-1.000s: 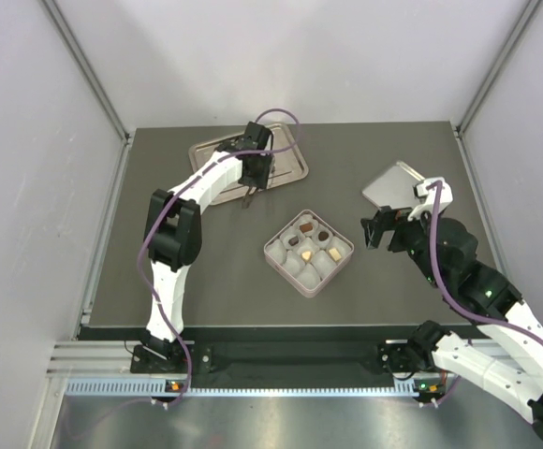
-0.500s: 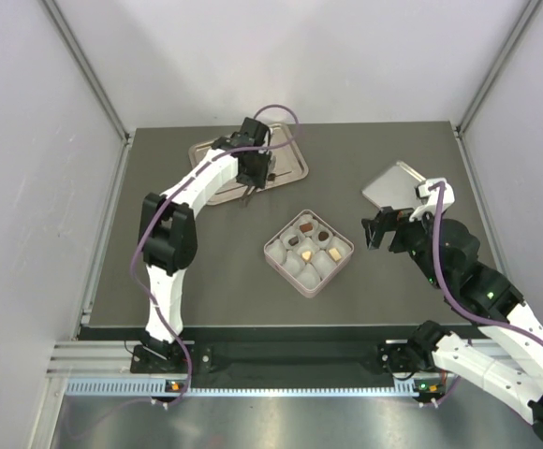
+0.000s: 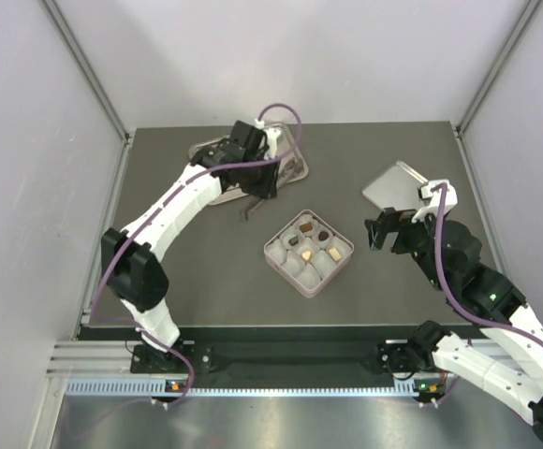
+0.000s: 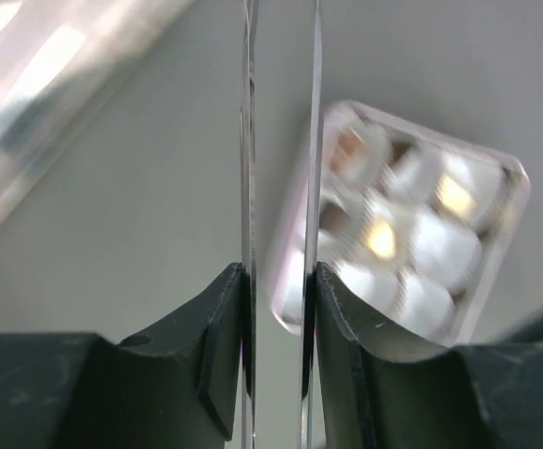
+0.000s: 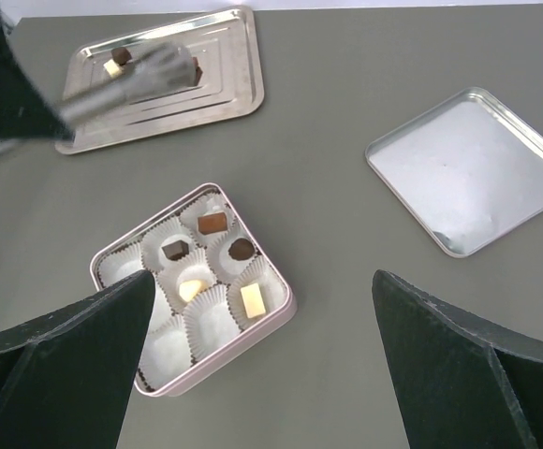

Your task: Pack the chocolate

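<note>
Pink box (image 5: 225,350) at table (image 5: 346,94) centre holds five chocolate pieces (image 5: 212,223) in paper cups (image 5: 211,323). More on silver tray (image 5: 234,94), far-left corner. Left tool (image 4: 279,28) blurred across it, blades narrowly gapped, tips cut off, grip cannot be told. Right tool (image 3: 377,232) spread wide, empty. Square tray (image 5: 468,168) far right.

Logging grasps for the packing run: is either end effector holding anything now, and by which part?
Right end effector: open, holding nothing. Left end effector: cannot be told; the thin blades there stand close, but their tips are out of frame or blurred.
</note>
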Controlling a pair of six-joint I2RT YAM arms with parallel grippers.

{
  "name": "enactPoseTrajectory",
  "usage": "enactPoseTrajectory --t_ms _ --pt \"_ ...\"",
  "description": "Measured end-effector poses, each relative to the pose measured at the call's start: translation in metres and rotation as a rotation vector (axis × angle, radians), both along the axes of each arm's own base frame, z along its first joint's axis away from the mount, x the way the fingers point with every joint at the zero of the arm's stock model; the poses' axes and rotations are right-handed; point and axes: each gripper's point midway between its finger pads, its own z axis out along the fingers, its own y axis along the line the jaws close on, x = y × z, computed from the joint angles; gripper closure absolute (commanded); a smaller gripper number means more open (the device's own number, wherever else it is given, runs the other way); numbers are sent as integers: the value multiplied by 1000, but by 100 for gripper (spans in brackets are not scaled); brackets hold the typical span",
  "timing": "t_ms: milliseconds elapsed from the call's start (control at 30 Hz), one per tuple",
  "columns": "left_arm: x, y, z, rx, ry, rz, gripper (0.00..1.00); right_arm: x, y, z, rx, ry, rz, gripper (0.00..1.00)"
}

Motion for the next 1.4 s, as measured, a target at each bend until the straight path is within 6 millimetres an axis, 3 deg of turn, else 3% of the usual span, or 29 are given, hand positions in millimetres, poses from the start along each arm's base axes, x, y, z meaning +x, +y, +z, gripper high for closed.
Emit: enactPoseTrajectory --t_ms 267,367,500,667,1033,1400 --pt "-114 -32 -21 23 138 -244 63 -3 -4 3 6 0 -10 0" --pt "-143 -32 -26 27 177 -297 63 -4 -5 8 21 -8 -15 0" --pt "-166 -32 -31 30 199 -343 63 -5 -6 10 33 -10 -17 0" --pt "-179 -34 -37 24 228 -374 63 -5 -6 9 33 -7 -18 0" --pt "-185 -39 -40 16 246 -402 58 -10 -12 11 36 -15 -28 0" --pt "-183 -43 -64 56 311 -400 51 -9 -13 11 31 -16 -35 0"
